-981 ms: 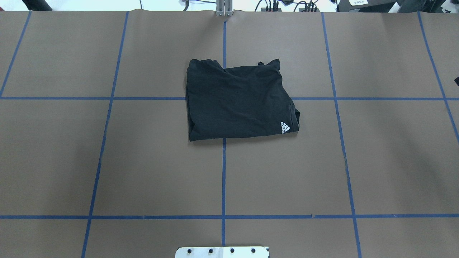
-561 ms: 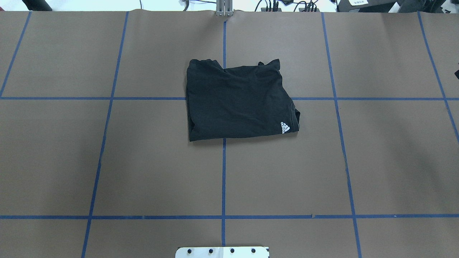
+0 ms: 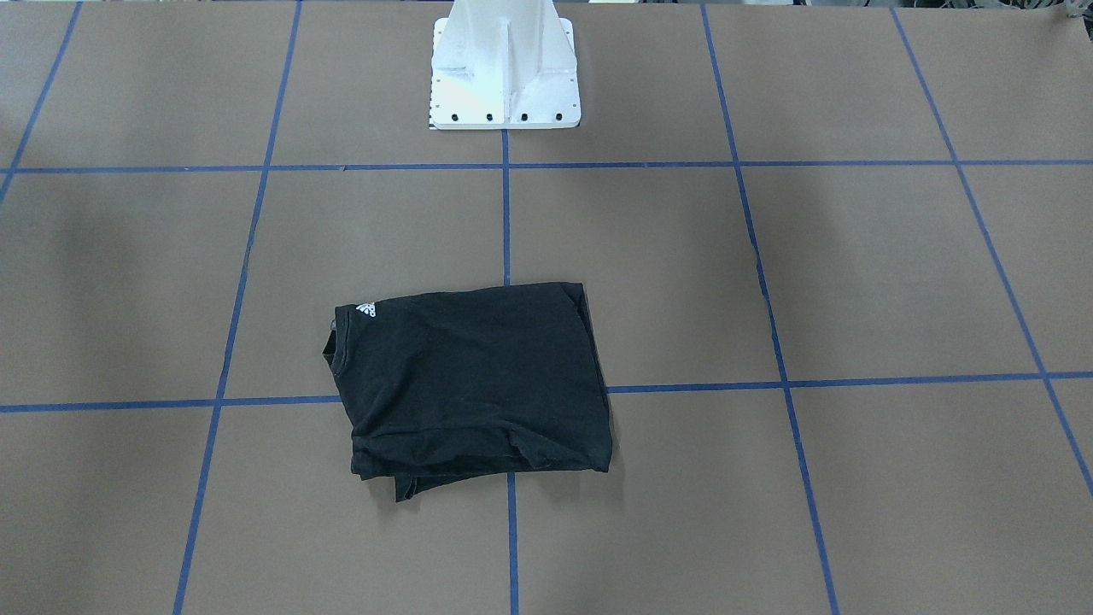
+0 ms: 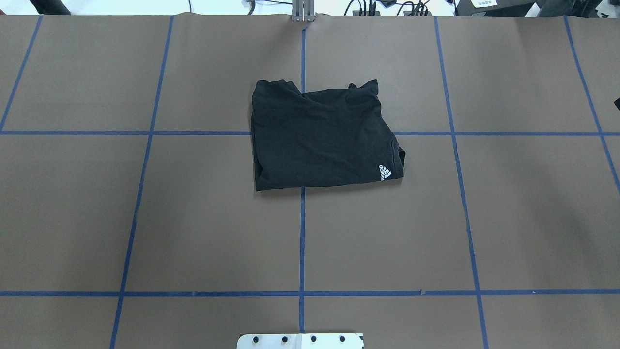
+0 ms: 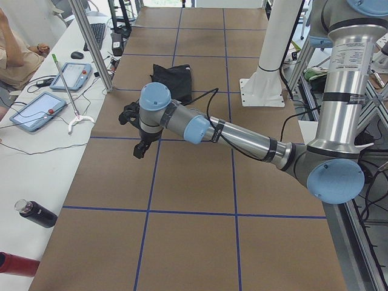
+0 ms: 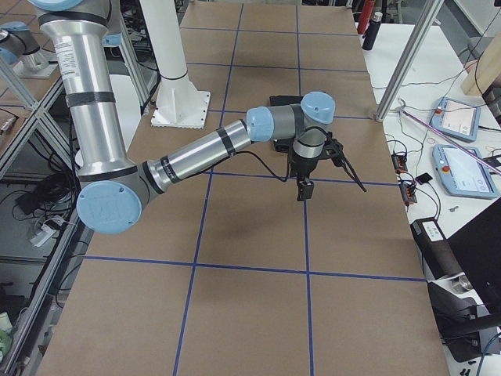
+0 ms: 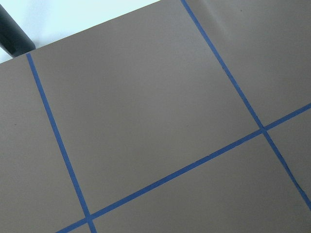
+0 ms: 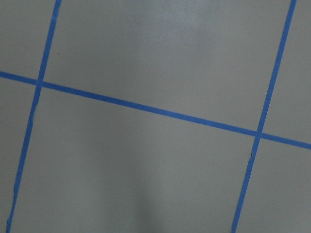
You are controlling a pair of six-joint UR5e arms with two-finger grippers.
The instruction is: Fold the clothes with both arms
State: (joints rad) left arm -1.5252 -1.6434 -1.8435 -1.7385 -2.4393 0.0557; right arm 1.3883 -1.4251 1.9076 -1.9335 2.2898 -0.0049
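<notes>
Overhead exterior view: the black T-shirt (image 4: 319, 140) lies folded into a rough rectangle near the middle of the table (image 4: 193, 218). It sits on the crossing of the centre blue tape line (image 4: 302, 242) and the far crosswise line. Its small white logo (image 4: 385, 172) shows at the corner nearest the robot on the robot's right, beside the collar edge. The far edge is uneven, with a cloth corner poking out. No arm is touching it.

From the front-facing camera the T-shirt (image 3: 474, 380) is flat with a few layered hems along its lower edge, the logo (image 3: 365, 309) at its upper left. The white pedestal base (image 3: 504, 68) stands well apart from it at the top.

Seen from the table's left end, the left arm (image 5: 230, 136) stretches out high over the brown cover. The left pincer (image 5: 142, 148) points down, well apart from the T-shirt (image 5: 173, 79). Its fingers are spread.

At the other end the right arm (image 6: 196, 157) reaches out likewise, with the right pincer (image 6: 325, 176) over a tape line. Its fingers are spread too.

Both wrist cameras show brown cover and blue tape, the left one also a white surface and a dark object past the cover's edge
</notes>
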